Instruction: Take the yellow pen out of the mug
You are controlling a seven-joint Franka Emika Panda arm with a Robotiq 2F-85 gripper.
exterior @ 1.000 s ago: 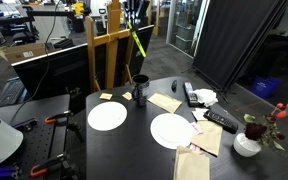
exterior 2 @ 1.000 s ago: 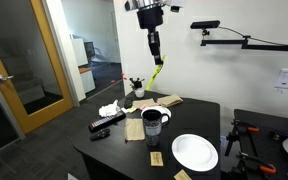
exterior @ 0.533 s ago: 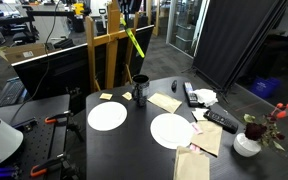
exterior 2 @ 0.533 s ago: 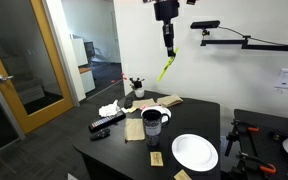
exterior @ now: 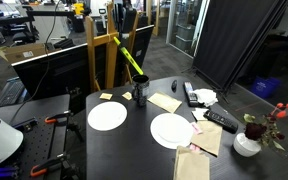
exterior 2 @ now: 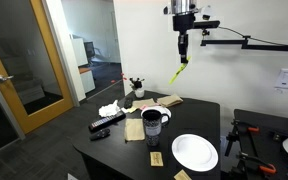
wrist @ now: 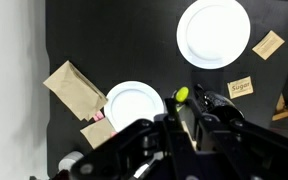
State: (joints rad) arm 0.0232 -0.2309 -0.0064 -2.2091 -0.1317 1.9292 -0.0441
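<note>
High above the dark table (exterior 2: 202, 112): yellow pen (exterior 2: 179, 73) clear of the mug (exterior 2: 154, 123).
Gripper (exterior 2: 184, 57) pinches the pen's upper end; the pen hangs tilted below it, well apart from the mug. The mug stands upright on the table near a white plate (exterior 2: 195, 152). The wrist view shows the pen's yellow tip between the closed fingers.

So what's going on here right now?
The arm's end effector is shut on the pen and holds it in the air, well above the table. The pen hangs tilted and is fully clear of the mug, which stands upright on the table beside a white plate. The pen has not been set down yet.
</note>
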